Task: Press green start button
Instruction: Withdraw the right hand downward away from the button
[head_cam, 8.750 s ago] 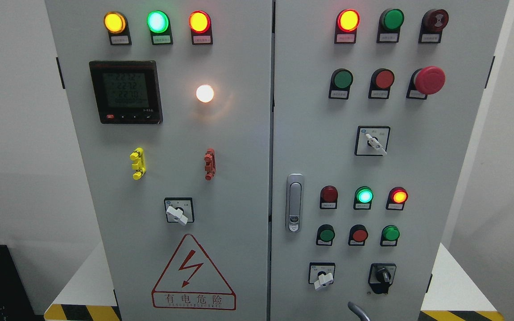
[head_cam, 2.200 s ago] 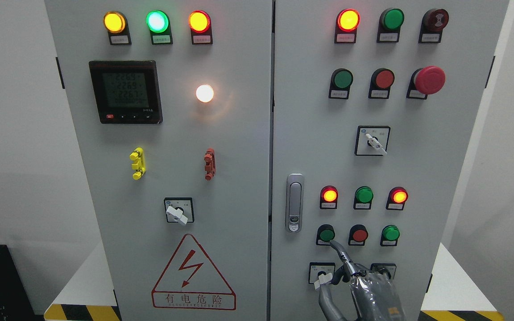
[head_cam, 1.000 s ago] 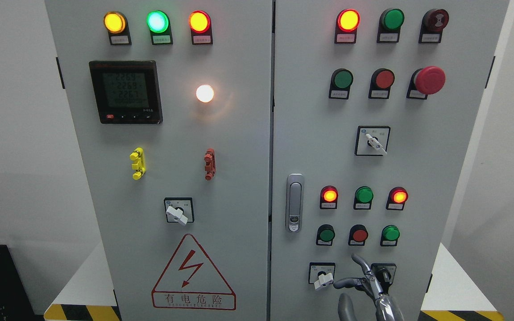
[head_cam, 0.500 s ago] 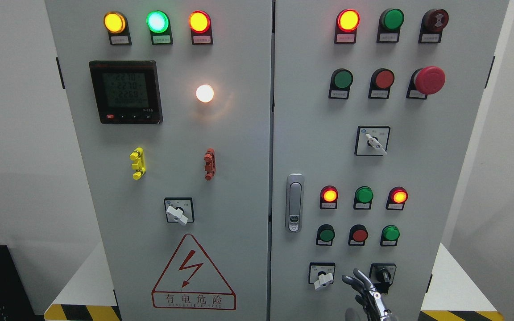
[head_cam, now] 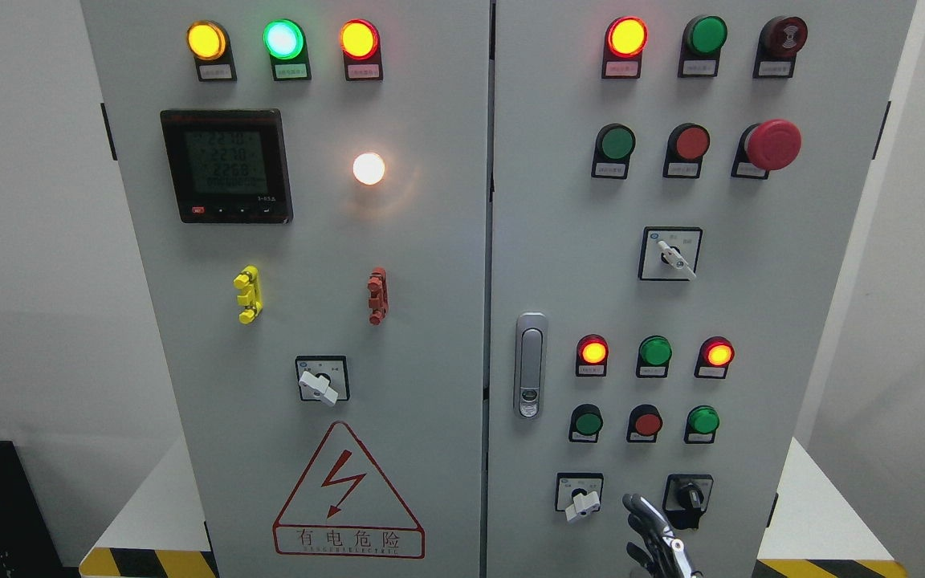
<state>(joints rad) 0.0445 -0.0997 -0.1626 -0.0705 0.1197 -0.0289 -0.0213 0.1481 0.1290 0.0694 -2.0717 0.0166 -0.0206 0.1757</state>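
Across the left door of the grey control cabinet [head_cam: 430, 337] run three lit lamps at the top: yellow [head_cam: 206, 40], green [head_cam: 283, 38] and red-orange [head_cam: 359, 38]. Below them sits a black digital meter [head_cam: 226, 166] with rows of digits too small to read surely, and to its right a glowing white lamp [head_cam: 368, 168]. Lower down are a yellow clip [head_cam: 247, 294], a red clip [head_cam: 378, 295] and a white-handled rotary switch [head_cam: 320, 380]. At the bottom, a red warning triangle [head_cam: 348, 491] with a lightning bolt carries the characters 有电危险.

On the right door, beside the silver door latch [head_cam: 530, 365], a row of indicator lamps shows red lit [head_cam: 592, 352], green unlit [head_cam: 655, 352] and red lit [head_cam: 718, 353]. Just under that row sits the green start button [head_cam: 588, 421], followed by a red button [head_cam: 646, 423] and another green button [head_cam: 702, 420]. The small labels under them are unreadable.

Below these are a white-handled selector [head_cam: 580, 499] and a black knob [head_cam: 689, 498]. Between those two, at the bottom edge, the right hand [head_cam: 655, 536] rises with its dark fingers [head_cam: 641, 507] loosely spread and holding nothing. The fingertips lie below and to the right of the green start button, clearly apart from it, near the white-handled selector.
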